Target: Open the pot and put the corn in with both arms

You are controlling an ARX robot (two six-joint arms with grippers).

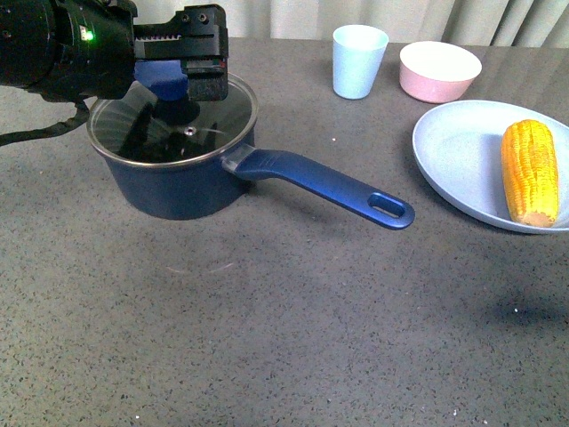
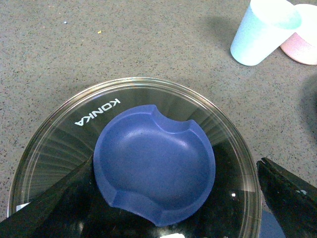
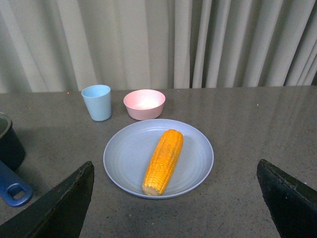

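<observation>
The dark blue pot (image 1: 178, 191) stands at the left with its glass lid (image 1: 227, 120) on and its long handle (image 1: 338, 182) pointing right. My left gripper (image 1: 173, 98) is open just above the lid, its fingers on either side of the blue knob (image 2: 154, 168). The left wrist view shows the fingertips (image 2: 290, 198) apart from the knob. The corn (image 1: 530, 171) lies on a pale blue plate (image 1: 462, 156) at the right. My right gripper (image 3: 173, 213) is open and empty, back from the corn (image 3: 163, 161); it is out of the front view.
A light blue cup (image 1: 359, 60) and a pink bowl (image 1: 439, 70) stand at the back, between pot and plate. Curtains hang behind the table. The pot's handle end (image 3: 12, 188) shows in the right wrist view.
</observation>
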